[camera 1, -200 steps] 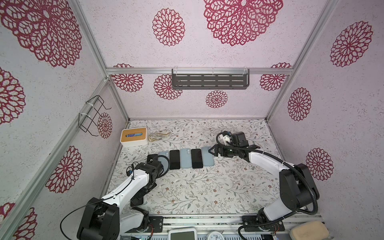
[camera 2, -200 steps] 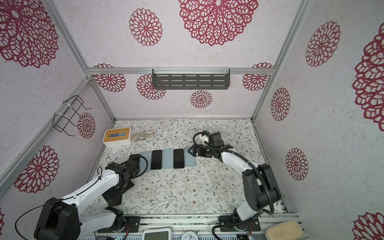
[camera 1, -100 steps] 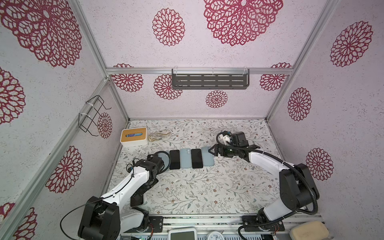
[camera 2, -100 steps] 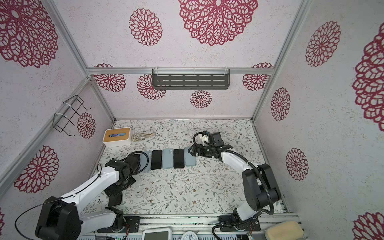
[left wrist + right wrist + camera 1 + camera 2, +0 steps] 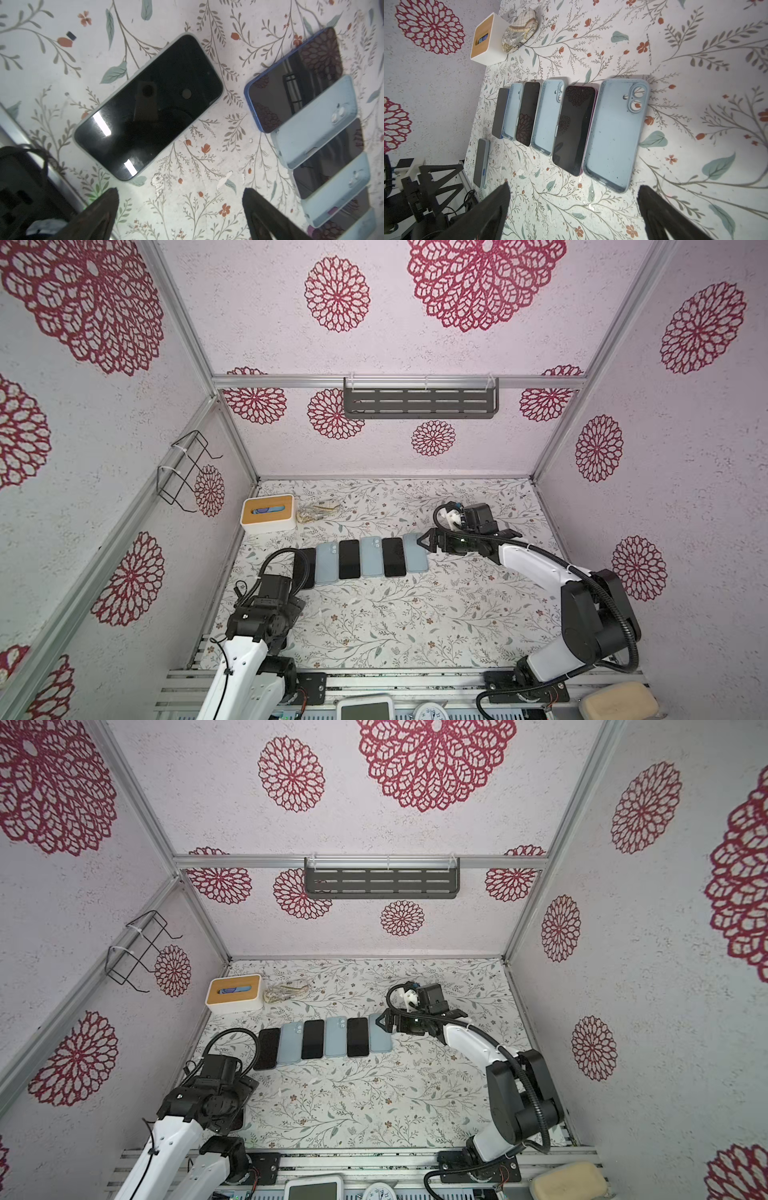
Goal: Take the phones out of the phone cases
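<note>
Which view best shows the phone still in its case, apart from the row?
The left wrist view: the cased phone fills the middle, screen up. The right wrist view shows it small and slanted; in both top views the left arm seems to hide it.

Floral table (image 5: 415, 614): phones (image 5: 349, 559), cases (image 5: 371, 556) (box (image 5: 268, 513) too)

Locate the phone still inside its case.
In the left wrist view, the cased phone lies on the left side, apart, nearest the blue phone, before the left gripper.

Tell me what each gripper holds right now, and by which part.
Nothing is held. The left gripper stands open, short of the cased phone; the right gripper stands open, short of the empty case.
</note>
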{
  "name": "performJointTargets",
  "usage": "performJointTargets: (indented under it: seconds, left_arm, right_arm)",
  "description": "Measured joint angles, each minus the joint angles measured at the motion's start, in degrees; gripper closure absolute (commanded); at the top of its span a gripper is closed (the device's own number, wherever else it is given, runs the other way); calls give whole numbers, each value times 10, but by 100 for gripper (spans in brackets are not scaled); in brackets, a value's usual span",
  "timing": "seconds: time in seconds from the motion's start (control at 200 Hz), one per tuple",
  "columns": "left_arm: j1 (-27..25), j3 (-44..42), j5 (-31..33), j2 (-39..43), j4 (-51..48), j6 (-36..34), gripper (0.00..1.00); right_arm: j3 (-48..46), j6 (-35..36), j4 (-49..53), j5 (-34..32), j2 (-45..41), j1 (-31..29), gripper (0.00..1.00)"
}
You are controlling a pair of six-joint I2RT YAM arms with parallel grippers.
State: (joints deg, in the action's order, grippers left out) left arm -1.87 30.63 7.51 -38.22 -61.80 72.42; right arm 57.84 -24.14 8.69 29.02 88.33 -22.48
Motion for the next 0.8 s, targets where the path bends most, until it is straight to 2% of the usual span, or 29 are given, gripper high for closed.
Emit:
performJointTargets:
  seconds: [0.21, 0.38, 0.48, 0.52, 0.676, 0.801]
  left_arm:
    - [104, -5, -15, 42, 12, 2, 3]
    - [219, -25, -31, 25, 17, 4, 3]
    - [278, -31, -65, -3, 38, -15, 0]
    - [298, -35, -82, -13, 50, -22, 3]
    - [343, -59, -134, -17, 84, -34, 25]
    - [367, -69, -149, 10, 87, -33, 55]
  right_arm:
    - [0, 1, 12, -1, -16, -2, 1]
    - [0, 3, 28, -3, -17, -2, 1]
    - [0, 6, 37, -3, -23, -2, 1]
    - [0, 6, 40, -5, -26, -2, 1]
    - [0, 10, 48, -7, -37, -2, 1]
    - [-2, 12, 51, -7, -37, -2, 1]
